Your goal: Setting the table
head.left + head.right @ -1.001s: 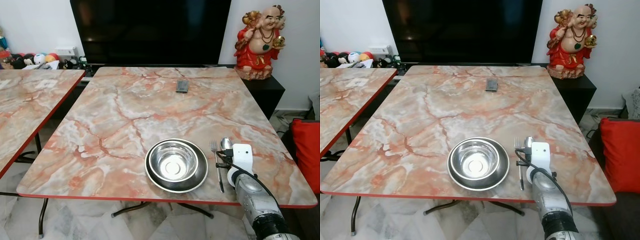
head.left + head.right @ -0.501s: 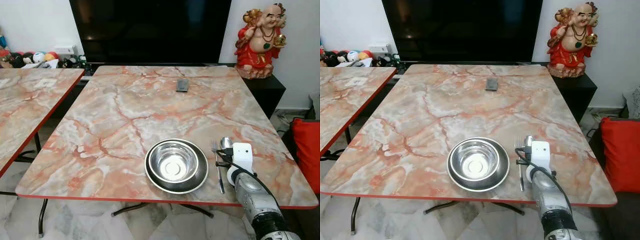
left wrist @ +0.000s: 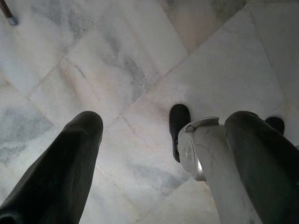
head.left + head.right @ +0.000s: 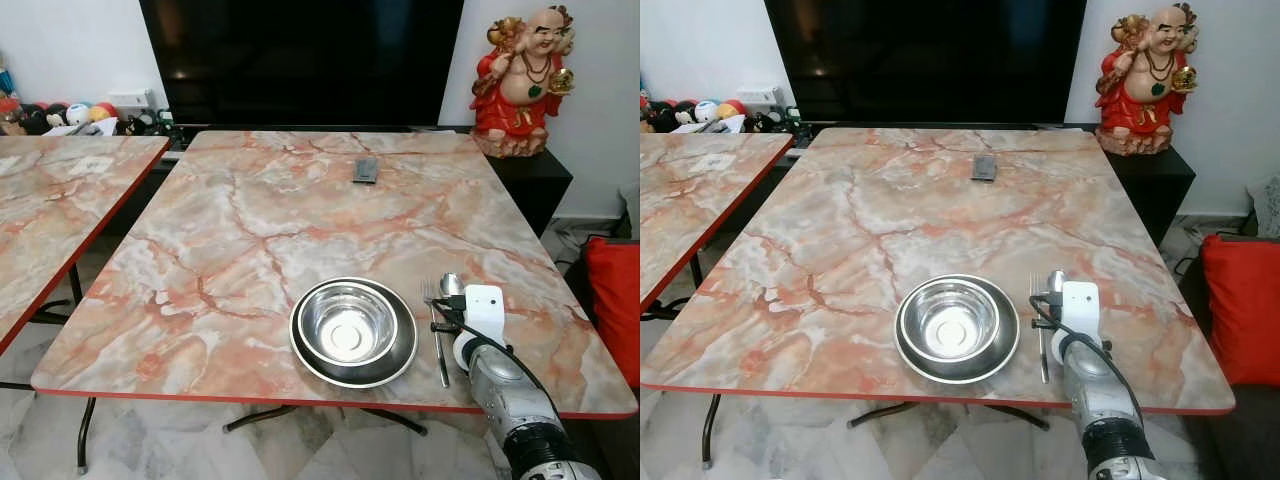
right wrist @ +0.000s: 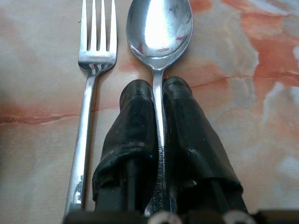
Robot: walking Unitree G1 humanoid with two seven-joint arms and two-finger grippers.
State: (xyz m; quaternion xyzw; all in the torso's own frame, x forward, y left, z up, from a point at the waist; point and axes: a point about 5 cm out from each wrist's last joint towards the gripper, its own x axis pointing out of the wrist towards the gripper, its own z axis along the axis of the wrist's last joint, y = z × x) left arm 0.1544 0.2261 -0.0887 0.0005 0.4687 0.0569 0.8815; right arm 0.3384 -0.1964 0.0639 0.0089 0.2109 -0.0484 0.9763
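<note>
A steel bowl sits in a steel plate near the front edge of the marble table. Right of the plate a fork lies on the table, and a spoon lies just right of the fork. My right gripper is shut on the spoon's handle, low over the table; the spoon's bowl points away from me. My left gripper hangs open over the tiled floor with nothing between its fingers.
A dark remote lies at the table's far middle. A big black TV and a red statue stand behind. A second marble table is at my left, a red cushion at my right.
</note>
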